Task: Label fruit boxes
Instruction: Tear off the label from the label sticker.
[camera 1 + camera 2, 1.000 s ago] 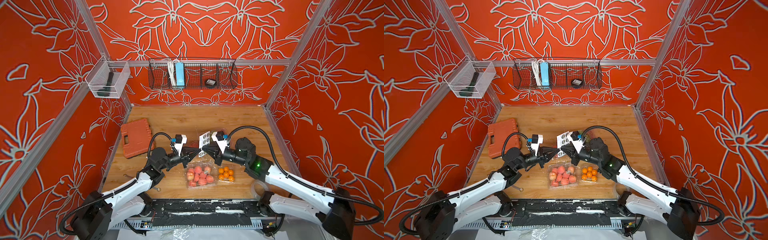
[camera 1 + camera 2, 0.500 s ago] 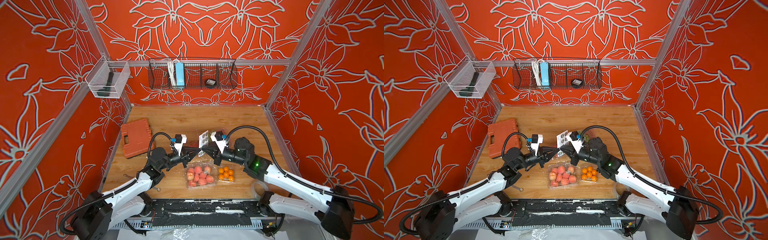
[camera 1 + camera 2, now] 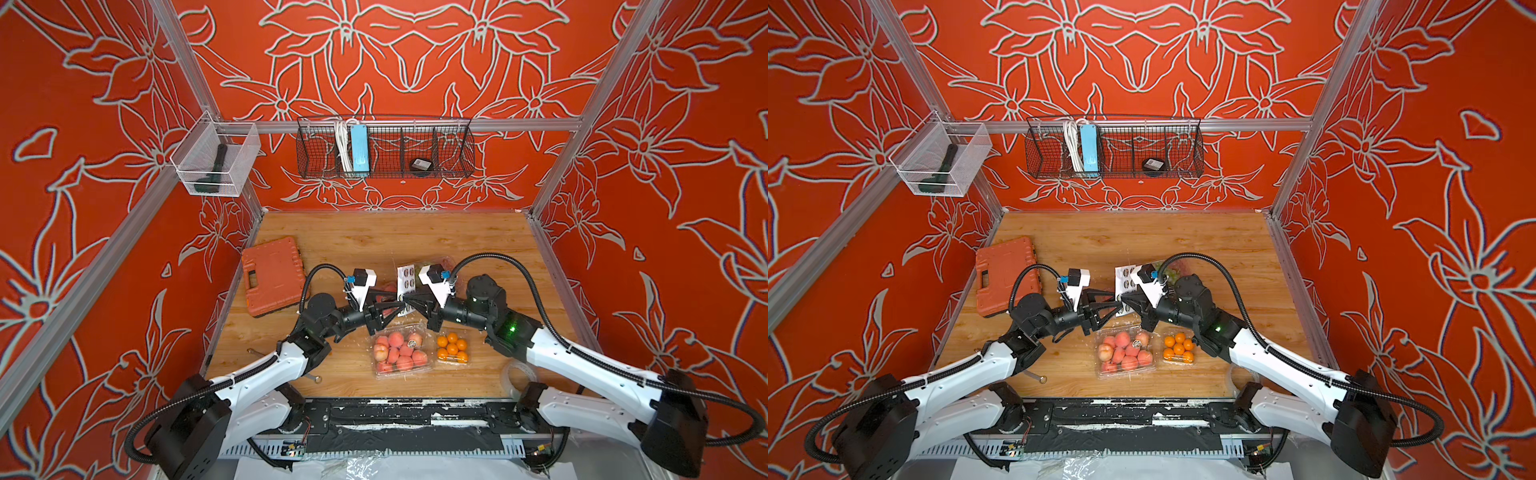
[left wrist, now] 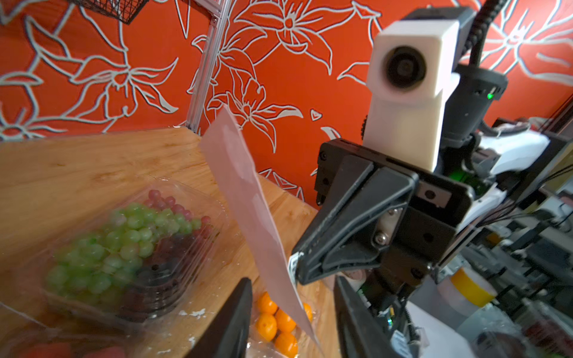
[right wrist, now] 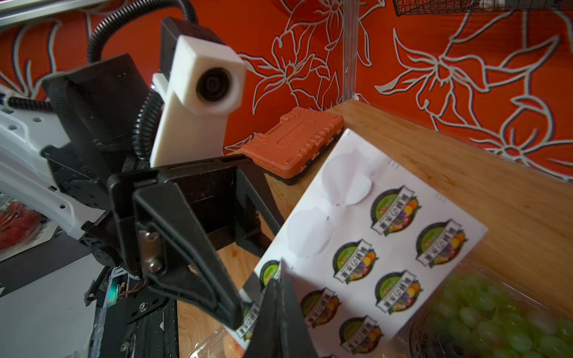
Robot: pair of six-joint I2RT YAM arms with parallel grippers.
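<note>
Right gripper (image 5: 280, 288) clamps the sticker sheet (image 5: 387, 235) upright; left gripper (image 4: 293, 285), jaws apart, straddles its lower edge. Peach box (image 3: 399, 347), orange box (image 3: 452, 349) sit just below, grape box (image 4: 130, 248) beyond. Advice: nip the edge sticker (image 5: 269, 272) by its rim only, peel slowly.

Wooden table (image 3: 395, 237): fruit boxes (image 3: 400, 349), tool case (image 3: 272, 276)

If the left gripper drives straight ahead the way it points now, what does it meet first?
Probably the sticker sheet, right at the tips of the open left gripper; just behind it is the right gripper, shut on that sheet.
</note>
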